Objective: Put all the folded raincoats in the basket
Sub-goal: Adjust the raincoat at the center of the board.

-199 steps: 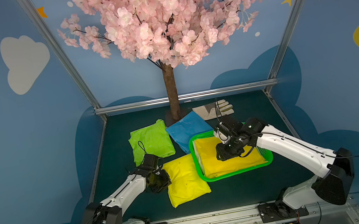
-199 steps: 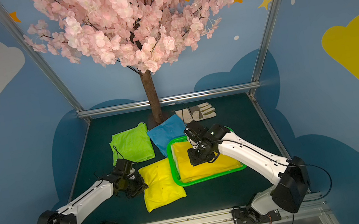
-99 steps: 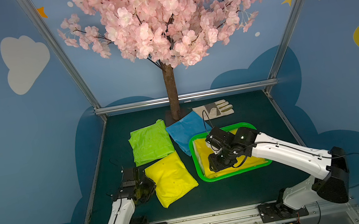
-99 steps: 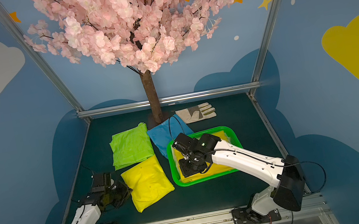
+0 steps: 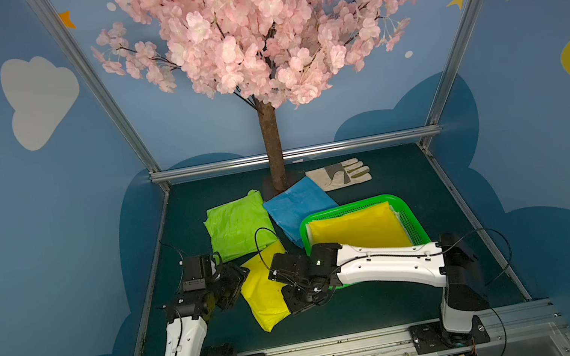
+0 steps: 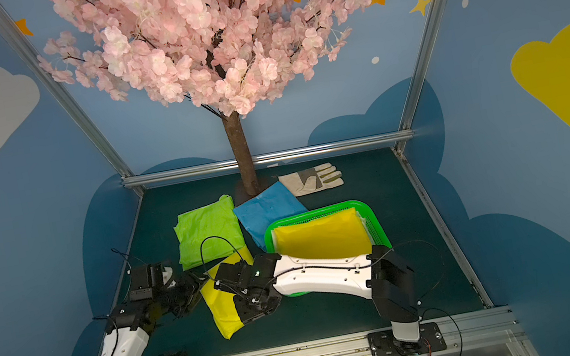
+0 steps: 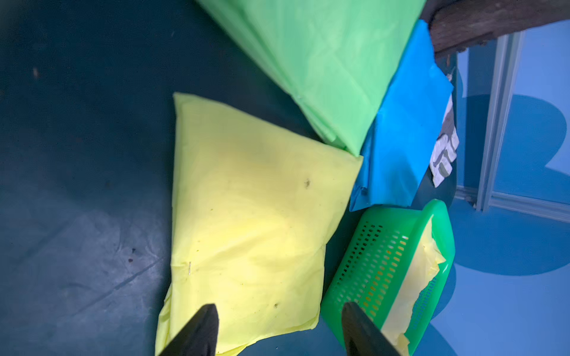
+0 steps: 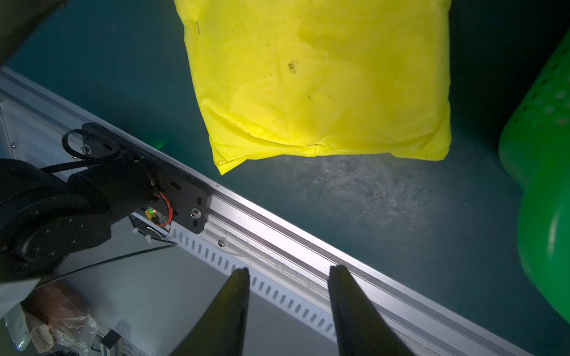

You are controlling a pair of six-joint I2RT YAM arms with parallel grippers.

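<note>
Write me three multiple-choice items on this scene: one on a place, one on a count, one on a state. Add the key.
1. The glove lies: A. at the front edge; B. at the back, beside the trunk; C. in the far left corner.
2. How many yellow raincoats are in view? A. one; B. two; C. three.
3. The right gripper is: A. open and empty; B. shut and empty; C. shut on cloth.

Key:
1 B, it lies on the table next to the trunk's foot.
2 B, one lies in the basket and one on the table beside it.
3 A, its wrist view shows the fingers apart with nothing between them.
</note>
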